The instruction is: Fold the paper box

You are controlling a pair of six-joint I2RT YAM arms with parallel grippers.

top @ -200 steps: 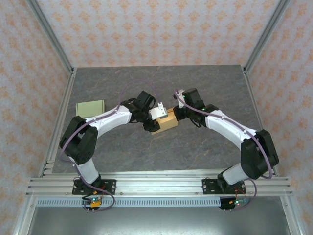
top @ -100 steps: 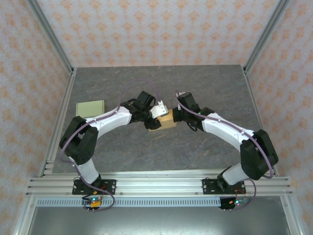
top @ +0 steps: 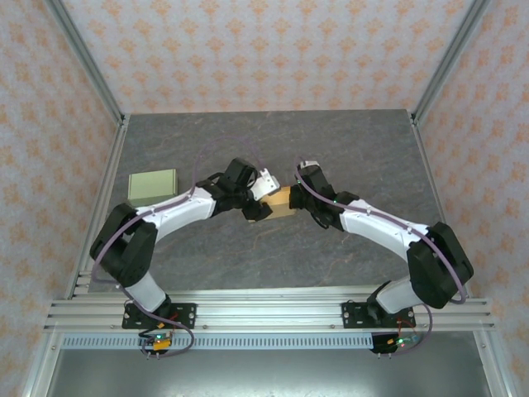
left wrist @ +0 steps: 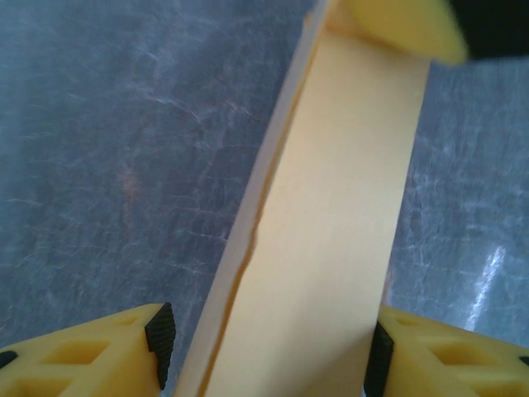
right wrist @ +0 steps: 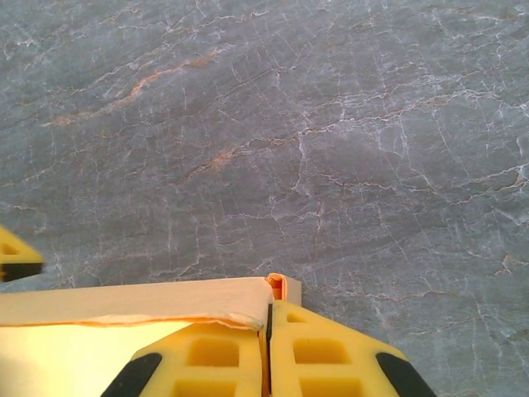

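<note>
Left gripper point(left wrist: 269, 356): jaws spread astride a wall of the paper box point(top: 279, 201) w/ a sliver of gap, steadying rather than clamping. Box sits mid worktop point(top: 355, 149) btw. both arms. Right gripper point(right wrist: 269, 335): jaws pressed together, pinching a thin flap edge; we judge this holds the crease.

paper box point(top: 281, 201) | tan-yellow card | thin flap edges showing | middle of grey table point(top: 355, 149)

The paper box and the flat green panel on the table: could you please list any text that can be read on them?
No text can be read anywhere.
The paper box: plain tan faces, no print.
The flat green panel: blank as far as the top view shows.
</note>
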